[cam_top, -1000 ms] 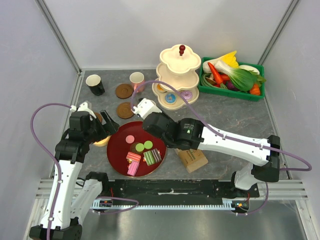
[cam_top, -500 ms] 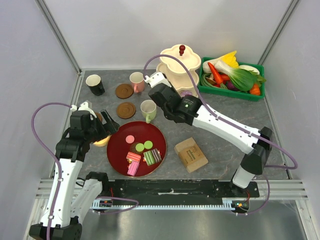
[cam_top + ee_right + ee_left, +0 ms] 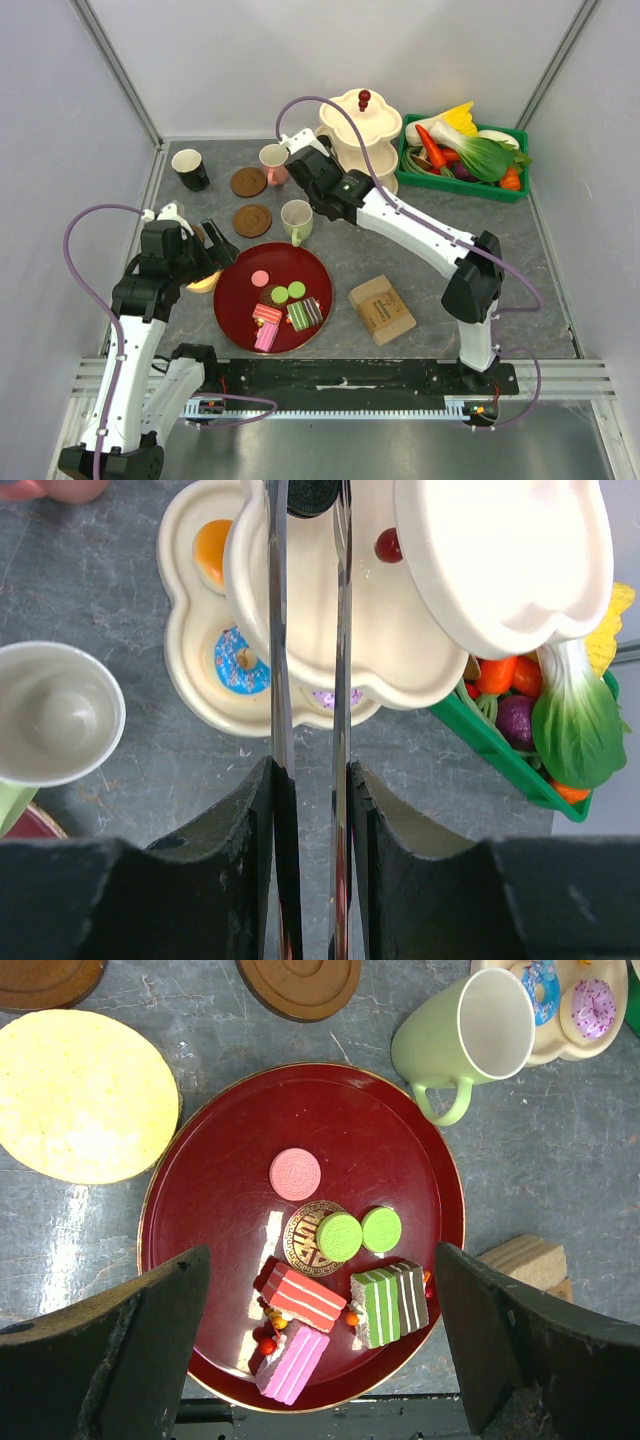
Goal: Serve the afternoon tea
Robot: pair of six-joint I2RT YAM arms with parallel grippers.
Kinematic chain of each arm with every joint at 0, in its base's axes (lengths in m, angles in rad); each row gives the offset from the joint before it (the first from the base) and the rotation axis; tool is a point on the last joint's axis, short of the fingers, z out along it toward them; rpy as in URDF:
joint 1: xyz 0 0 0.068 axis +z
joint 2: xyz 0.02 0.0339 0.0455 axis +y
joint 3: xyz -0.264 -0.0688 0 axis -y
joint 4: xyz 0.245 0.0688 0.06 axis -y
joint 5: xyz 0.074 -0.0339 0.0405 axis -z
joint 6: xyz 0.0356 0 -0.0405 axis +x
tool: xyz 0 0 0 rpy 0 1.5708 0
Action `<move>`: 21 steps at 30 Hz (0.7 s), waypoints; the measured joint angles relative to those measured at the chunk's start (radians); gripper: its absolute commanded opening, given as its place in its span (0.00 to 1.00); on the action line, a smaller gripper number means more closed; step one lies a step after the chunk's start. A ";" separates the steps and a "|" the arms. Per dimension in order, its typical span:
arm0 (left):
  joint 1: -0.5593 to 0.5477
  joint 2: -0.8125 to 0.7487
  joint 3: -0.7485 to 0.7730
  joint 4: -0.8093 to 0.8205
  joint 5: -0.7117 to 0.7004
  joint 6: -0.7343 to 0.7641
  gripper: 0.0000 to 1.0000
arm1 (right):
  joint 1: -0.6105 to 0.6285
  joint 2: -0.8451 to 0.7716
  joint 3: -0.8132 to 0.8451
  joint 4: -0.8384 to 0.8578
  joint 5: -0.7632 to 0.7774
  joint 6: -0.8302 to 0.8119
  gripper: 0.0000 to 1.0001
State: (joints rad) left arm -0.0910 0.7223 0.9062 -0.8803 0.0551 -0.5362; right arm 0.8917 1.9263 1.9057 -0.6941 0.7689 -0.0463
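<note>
place: lab test cell | cues: white panel walls, aluminium rail

open tabletop between red tray and tan block, green mug just beside tray's far rim

green crate back right (1, holds toy vegetables) | tan block front

Top edge crops the pink mug.
</note>
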 measured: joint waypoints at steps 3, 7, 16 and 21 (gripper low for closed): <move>0.000 0.000 0.000 0.000 0.000 0.000 0.98 | -0.016 0.039 0.042 0.003 0.001 -0.008 0.38; 0.000 0.006 0.000 0.000 -0.001 0.001 0.98 | -0.034 0.074 0.071 0.010 0.001 -0.013 0.38; 0.000 0.008 0.000 0.000 -0.001 0.007 0.98 | -0.077 0.153 0.113 0.044 0.024 -0.035 0.38; 0.000 0.008 0.000 0.000 -0.001 0.008 0.98 | -0.099 0.183 0.114 0.067 0.035 -0.045 0.43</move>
State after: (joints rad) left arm -0.0910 0.7300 0.9062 -0.8799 0.0544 -0.5285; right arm 0.7929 2.1094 2.0193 -0.6273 0.8036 -0.0917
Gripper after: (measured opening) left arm 0.982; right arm 0.410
